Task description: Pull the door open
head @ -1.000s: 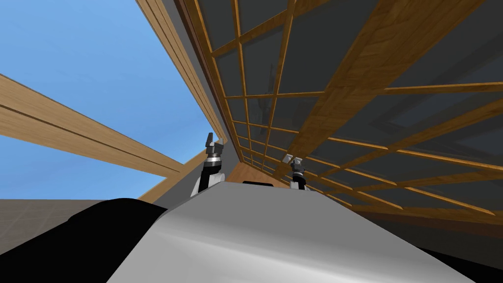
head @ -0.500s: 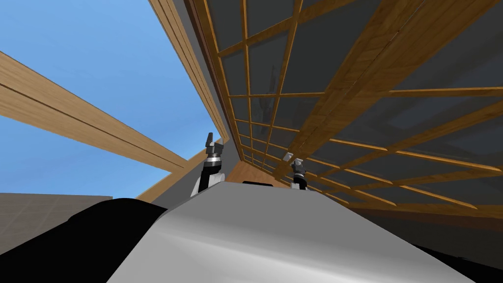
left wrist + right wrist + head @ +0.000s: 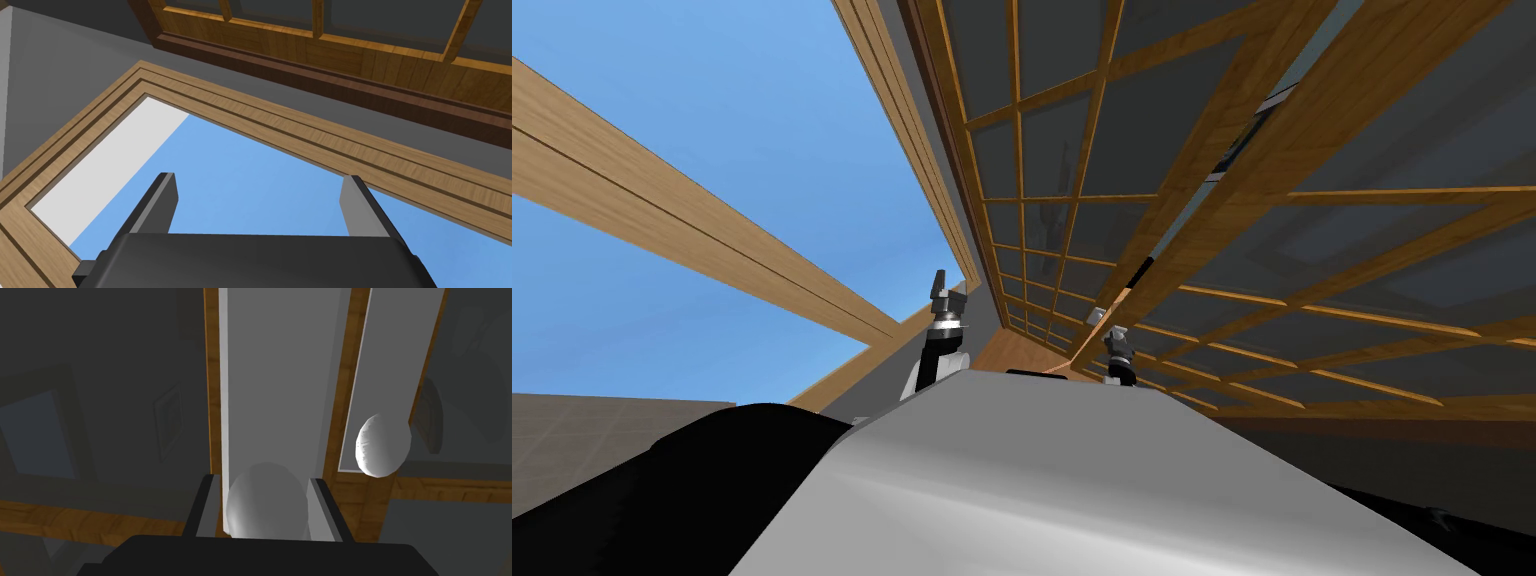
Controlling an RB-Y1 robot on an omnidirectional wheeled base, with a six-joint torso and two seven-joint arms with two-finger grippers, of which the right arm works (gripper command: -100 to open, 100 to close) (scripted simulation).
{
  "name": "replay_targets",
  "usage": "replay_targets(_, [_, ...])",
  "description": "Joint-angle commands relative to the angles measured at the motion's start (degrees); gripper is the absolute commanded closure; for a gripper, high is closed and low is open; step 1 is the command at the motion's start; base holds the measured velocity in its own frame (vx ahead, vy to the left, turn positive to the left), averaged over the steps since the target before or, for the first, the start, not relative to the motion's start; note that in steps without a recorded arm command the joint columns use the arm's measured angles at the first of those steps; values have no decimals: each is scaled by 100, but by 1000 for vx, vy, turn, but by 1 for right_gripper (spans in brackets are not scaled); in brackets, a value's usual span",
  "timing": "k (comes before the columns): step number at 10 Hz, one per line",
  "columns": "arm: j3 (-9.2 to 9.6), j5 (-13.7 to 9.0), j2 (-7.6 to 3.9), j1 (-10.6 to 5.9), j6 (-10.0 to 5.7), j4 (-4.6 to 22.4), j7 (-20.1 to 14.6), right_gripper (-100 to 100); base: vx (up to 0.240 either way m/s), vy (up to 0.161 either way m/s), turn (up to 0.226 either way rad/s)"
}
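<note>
**Head view.** The right gripper (image 3: 1104, 322) is reaching up to the inner edge of a glazed wooden door (image 3: 1184, 190). It is meeting the door where two leaves come together. A thin gap is showing between the leaves above the gripper, so I judge the pull is under way but the door is only slightly open. Both leaves are dark glass panes in a grid of wooden bars, and a grey wall with wooden trim is running off to the gripper's left.

**Left wrist view.** The left gripper (image 3: 260, 200) is standing wide with nothing between its fingers. In the head view it is raised on the right gripper's left, apart from the door. It looks idle, parked clear of the door's swing.

**Right wrist view.** The right gripper's fingers (image 3: 206, 508) are pressing both sides of a round grey knob (image 3: 266, 500), closed narrow on it. This grip is what lets the arm draw the leaf toward me.
- A second knob (image 3: 384, 444) is sitting free on the neighbouring leaf, near the gripper and untouched.
- A plain grey band is running away from the held knob between two wooden uprights. I cannot tell whether it is the door's edge or something beyond it.
- Dim reflections are lying across the glass on both sides of the gripper.

The knob is smooth and round, so I judge it could slip if the pull goes off-line.
</note>
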Motion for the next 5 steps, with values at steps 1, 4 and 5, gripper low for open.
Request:
replay_targets(1, [-104, -64, -190, -67, -60, 162, 43, 100, 14, -3, 1])
replay_targets(4, [-149, -159, -251, 111, -51, 176, -96, 100, -83, 7, -25])
replay_targets(5, [-149, -159, -251, 124, -51, 176, -96, 100, -82, 8, -22])
